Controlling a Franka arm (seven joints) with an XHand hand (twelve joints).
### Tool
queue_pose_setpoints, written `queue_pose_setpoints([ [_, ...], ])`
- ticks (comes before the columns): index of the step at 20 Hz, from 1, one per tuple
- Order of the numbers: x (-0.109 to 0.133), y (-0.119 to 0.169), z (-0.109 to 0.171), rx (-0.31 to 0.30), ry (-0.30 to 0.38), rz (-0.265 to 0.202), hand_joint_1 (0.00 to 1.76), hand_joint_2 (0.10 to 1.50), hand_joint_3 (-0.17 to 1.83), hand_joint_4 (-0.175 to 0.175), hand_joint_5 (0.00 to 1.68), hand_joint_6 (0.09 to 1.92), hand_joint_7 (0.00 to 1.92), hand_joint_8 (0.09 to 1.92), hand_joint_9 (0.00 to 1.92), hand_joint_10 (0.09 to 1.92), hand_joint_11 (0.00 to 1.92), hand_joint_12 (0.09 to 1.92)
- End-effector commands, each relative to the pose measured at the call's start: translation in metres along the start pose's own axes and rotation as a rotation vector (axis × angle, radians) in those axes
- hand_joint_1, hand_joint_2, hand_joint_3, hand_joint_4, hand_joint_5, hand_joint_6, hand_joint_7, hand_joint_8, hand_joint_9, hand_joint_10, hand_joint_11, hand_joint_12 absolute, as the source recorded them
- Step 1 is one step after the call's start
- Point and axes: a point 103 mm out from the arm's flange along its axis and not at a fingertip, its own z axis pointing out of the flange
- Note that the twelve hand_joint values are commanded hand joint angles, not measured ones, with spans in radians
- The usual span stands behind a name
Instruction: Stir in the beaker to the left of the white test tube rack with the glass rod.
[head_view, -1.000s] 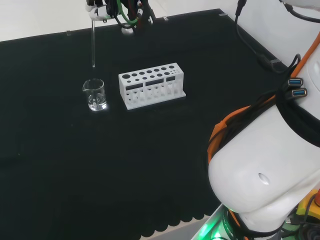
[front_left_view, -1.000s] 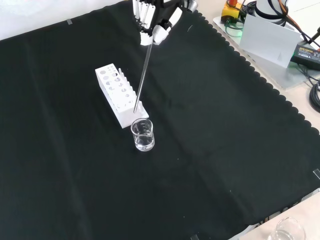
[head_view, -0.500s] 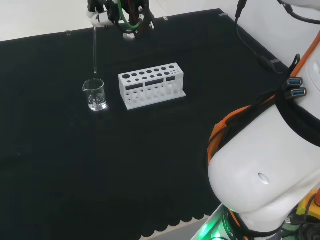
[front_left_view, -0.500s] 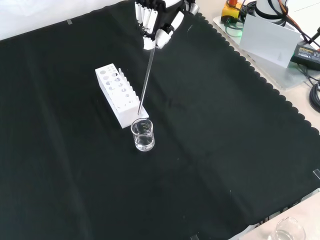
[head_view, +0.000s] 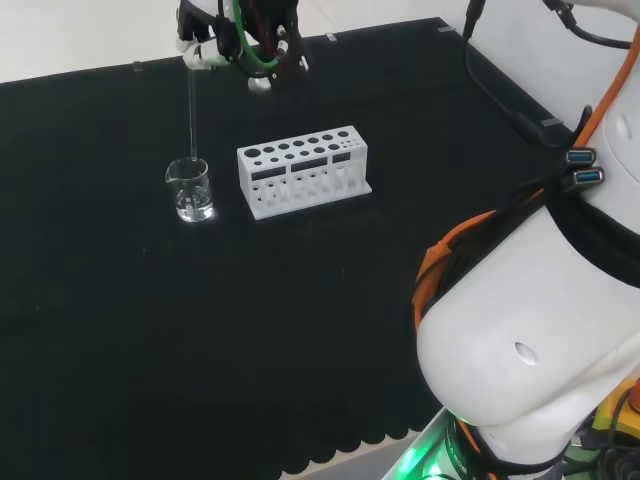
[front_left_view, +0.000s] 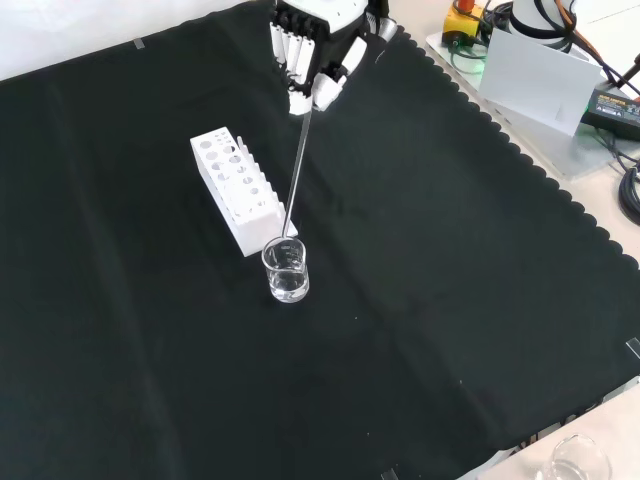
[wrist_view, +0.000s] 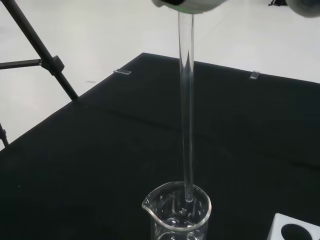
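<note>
A small clear beaker (head_view: 189, 190) (front_left_view: 286, 270) (wrist_view: 178, 214) holding a little clear liquid stands on the black cloth, left of the white test tube rack (head_view: 303, 170) in the head view. The hand (head_view: 205, 40) (front_left_view: 312, 55) hangs above it, fingers curled round the top of a long glass rod (head_view: 192, 110) (front_left_view: 298, 165) (wrist_view: 187, 110). The rod points down nearly upright. In the wrist view its lower tip sits just inside the beaker's mouth, above the liquid.
In the front view the rack (front_left_view: 236, 188) stands just behind the beaker. Another clear glass vessel (front_left_view: 577, 462) sits at the bench's bottom right corner. The arm's big white link (head_view: 530, 330) takes up the head view's right. Boxes and cables (front_left_view: 545, 60) lie off the cloth at top right.
The hand has come down with the rod. Its tip has dropped from above the beaker to the beaker's mouth.
</note>
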Motion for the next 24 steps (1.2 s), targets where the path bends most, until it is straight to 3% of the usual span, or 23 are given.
queue_pose_setpoints([
  [1, 0.002, 0.005, 0.001, 0.007, 0.006, -0.015, 1.32, 1.04, -0.17, -0.157, 1.42, 0.1, 1.45, 0.41, 1.72, 0.41, 1.66, 0.37],
  [12, 0.001, 0.009, 0.023, 0.03, 0.023, -0.017, 1.32, 1.04, -0.17, -0.162, 1.42, 0.09, 1.45, 0.41, 1.72, 0.41, 1.66, 0.37],
  [24, -0.012, 0.029, 0.064, 0.122, 0.017, -0.034, 1.33, 1.04, -0.17, -0.166, 1.42, 0.09, 1.45, 0.42, 1.72, 0.41, 1.66, 0.37],
])
